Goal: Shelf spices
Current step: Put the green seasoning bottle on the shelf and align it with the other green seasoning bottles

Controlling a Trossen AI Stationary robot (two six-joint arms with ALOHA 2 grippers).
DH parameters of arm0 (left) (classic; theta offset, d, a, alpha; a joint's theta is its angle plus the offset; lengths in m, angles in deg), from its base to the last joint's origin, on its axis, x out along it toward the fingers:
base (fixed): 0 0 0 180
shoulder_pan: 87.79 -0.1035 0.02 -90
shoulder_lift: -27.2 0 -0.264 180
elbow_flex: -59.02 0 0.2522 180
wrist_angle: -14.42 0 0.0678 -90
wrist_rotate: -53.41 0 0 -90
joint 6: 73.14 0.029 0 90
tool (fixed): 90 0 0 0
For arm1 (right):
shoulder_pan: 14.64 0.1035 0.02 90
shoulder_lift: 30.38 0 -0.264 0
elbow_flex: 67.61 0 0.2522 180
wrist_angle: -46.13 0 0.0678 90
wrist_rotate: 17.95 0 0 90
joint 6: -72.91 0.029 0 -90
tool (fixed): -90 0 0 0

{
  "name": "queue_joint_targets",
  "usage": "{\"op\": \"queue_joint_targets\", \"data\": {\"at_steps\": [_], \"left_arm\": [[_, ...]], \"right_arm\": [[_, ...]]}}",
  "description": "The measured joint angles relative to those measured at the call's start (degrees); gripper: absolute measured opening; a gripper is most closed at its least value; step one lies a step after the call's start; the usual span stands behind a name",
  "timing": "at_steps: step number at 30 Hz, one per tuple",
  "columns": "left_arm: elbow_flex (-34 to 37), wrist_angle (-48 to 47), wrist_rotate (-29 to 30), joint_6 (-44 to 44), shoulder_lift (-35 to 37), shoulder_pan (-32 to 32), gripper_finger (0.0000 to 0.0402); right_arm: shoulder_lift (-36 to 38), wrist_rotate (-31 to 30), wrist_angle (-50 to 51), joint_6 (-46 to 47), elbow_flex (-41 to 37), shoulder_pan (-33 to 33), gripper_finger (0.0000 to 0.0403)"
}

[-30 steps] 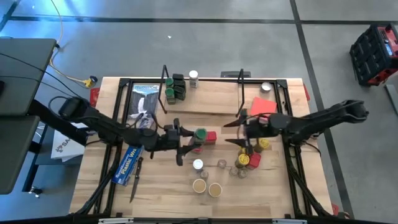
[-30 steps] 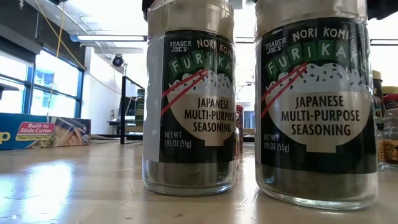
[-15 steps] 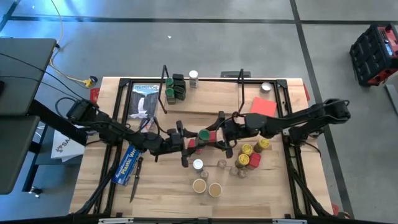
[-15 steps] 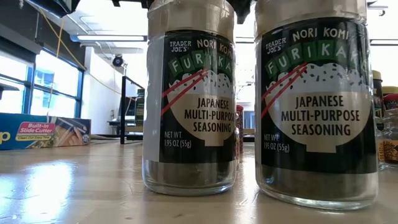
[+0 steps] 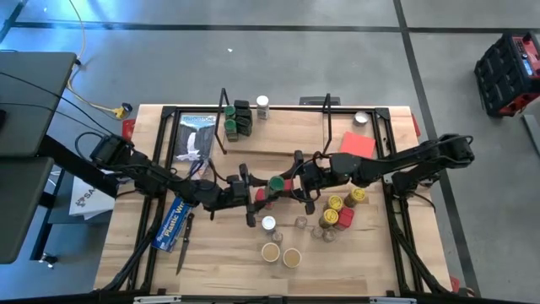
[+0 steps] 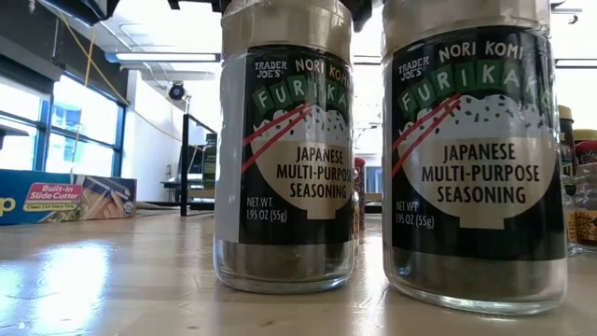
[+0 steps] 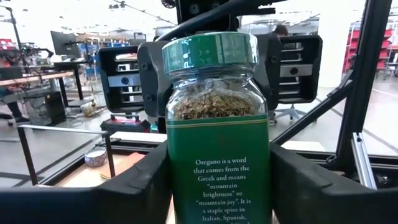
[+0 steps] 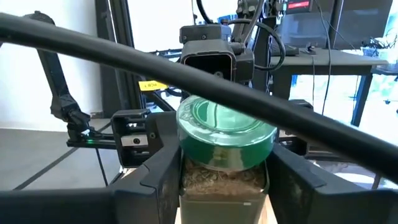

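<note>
A grey floor point(image 5: 278, 59) with dark seam lines surrounds the wooden table point(image 5: 126, 253). A red-and-black case point(image 5: 509, 72) sits on the floor at the far right, and a yellow cable point(image 5: 84, 80) trails at the far left. Across the table, tall windows point(image 6: 56, 121) fill the left wall, bright strip lights point(image 6: 163, 58) hang overhead, and a dark desk point(image 7: 37, 78) stands farther back.

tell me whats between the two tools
The green-lidded oregano jar sits between the left tool and right tool, seen in the high view and both wrist views.
</note>
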Motion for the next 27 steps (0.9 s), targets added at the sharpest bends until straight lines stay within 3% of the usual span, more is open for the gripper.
{"op": "queue_joint_targets", "data": {"at_steps": [4,8,11,16,22,27], "left_arm": [[0.0,-2.7,-1.3,-0.6,1.5,-0.1,0.0309],[0.0,-7.9,1.4,1.1,5.1,0.1,0.0362],[0.0,-8.8,3.2,2.7,8.7,0.2,0.0369],[-0.2,-9.1,-1.3,1.6,11.1,-0.8,0.0368],[-5.1,-19.3,0.1,1.8,6.6,-0.9,0.0368],[-8.8,-21.1,1.3,1.4,3.4,-0.9,0.0369]], "right_arm": [[1.8,0.3,4.4,-1.1,0.0,-0.2,0.0174],[3.9,0.3,9.7,-2.4,0.0,-0.2,0.0174],[4.1,0.2,13.3,-2.9,0.0,-0.2,0.0174],[3.1,0.1,14.5,-3.5,0.0,-0.2,0.0174],[2.0,0.1,13.0,-4.9,0.0,-0.1,0.0174],[1.6,0.2,12.8,-4.9,0.0,-0.1,0.0174]]}}
